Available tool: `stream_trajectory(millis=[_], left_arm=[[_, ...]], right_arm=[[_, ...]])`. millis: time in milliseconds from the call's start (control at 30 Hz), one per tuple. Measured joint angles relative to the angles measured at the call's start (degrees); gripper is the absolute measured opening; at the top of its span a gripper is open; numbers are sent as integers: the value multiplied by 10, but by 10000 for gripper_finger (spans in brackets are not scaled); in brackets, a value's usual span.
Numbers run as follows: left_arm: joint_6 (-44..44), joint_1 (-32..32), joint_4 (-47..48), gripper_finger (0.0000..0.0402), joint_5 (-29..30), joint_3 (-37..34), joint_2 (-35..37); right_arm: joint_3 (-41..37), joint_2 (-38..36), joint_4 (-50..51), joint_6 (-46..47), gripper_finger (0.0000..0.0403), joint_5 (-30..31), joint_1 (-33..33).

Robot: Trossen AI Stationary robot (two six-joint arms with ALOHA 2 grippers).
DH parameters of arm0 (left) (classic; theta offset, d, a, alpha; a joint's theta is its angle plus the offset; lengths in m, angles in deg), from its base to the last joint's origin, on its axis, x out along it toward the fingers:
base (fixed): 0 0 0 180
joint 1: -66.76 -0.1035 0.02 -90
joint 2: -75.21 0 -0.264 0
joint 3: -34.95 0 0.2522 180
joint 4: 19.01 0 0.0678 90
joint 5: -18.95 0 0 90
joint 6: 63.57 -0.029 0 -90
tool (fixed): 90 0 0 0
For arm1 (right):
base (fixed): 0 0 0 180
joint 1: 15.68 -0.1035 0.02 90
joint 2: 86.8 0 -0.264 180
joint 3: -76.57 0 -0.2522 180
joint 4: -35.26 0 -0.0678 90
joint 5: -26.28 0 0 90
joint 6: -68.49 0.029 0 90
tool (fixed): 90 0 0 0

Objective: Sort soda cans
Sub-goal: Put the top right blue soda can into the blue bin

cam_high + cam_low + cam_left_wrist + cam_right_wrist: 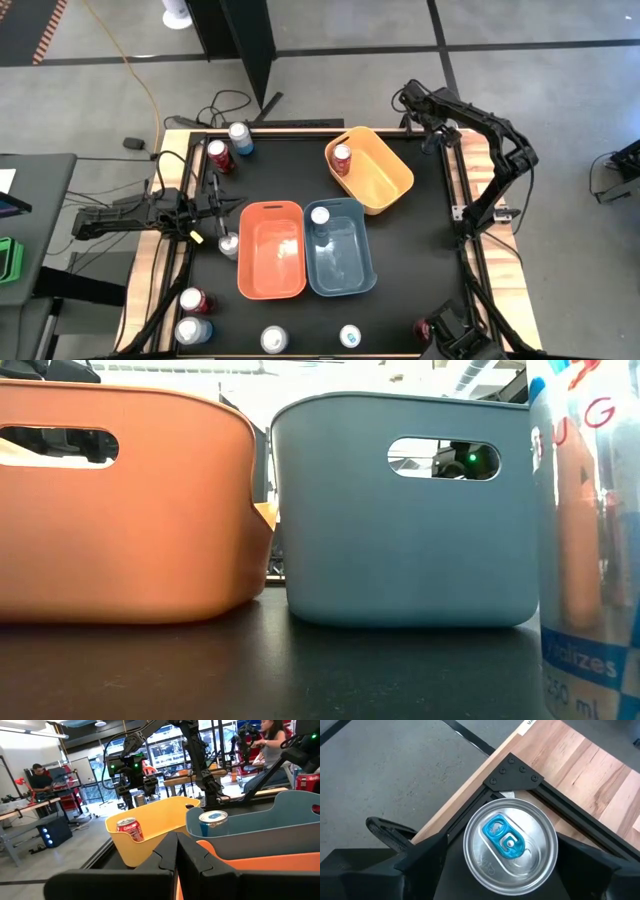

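The right end effector [507, 865], fingers spread wide, is straddling a blue-tabbed can [510, 844] at the desk's far right corner (left end effector [213, 208] closed, idle), risking toppling it off the edge.

Left claw [222, 205] shut, raised at the table's left edge; right claw [507, 870] apparently open, pointing down.
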Motion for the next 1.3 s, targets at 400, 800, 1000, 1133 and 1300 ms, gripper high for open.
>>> stream_trajectory(millis=[400, 800, 1000, 1133, 1300], left_arm=[[0, 0, 0, 0, 0, 0, 0], [0, 0, 0, 0, 2, 0, 0], [0, 0, 0, 0, 2, 0, 0], [0, 0, 0, 0, 2, 0, 0], [0, 0, 1, 0, 2, 0, 0]], right_arm=[[0, 0, 0, -2, 309, 0, 0], [0, -1, 3, -2, 292, -12, 0], [0, -1, 5, 0, 271, -16, 0], [0, -1, 7, 3, 250, -16, 0], [0, -1, 9, 3, 229, -16, 0]])
